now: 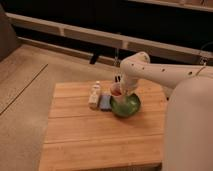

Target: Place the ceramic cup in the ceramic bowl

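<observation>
The ceramic cup, small and off-white with a reddish inside, hangs at the far-left rim of the ceramic bowl, just above its green inside. My gripper comes down from the white arm that reaches in from the right, and it is shut on the cup. The bowl stands on the wooden table near its far right part. Whether the cup touches the bowl cannot be told.
A small white bottle-like carton stands upright left of the bowl, with a flat blue rectangular thing between them. My white body fills the right side. A dark ledge runs behind the table.
</observation>
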Controlling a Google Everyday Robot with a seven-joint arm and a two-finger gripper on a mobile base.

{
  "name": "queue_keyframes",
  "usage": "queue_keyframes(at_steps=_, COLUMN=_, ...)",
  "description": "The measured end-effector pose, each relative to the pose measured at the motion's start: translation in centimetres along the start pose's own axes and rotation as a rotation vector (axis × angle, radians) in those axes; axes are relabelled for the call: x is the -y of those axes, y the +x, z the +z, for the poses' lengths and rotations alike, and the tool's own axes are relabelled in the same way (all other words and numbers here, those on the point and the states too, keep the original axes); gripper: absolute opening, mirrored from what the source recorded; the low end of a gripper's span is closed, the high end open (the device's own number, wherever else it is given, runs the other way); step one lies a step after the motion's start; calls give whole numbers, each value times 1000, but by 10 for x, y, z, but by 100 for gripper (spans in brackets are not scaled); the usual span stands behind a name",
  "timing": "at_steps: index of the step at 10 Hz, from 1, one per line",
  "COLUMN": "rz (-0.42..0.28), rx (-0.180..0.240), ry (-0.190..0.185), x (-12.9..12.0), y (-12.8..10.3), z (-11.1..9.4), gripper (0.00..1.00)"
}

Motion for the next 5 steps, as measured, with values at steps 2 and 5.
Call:
queue_keyframes(at_steps=2, rz=-20, rx=-2, ry=2, x=-7, y=-7, z=9, gripper=0)
queue_keyframes(at_steps=5, rz=-36, rx=-9, ry=15, x=-13, y=-29, z=33, gripper=0)
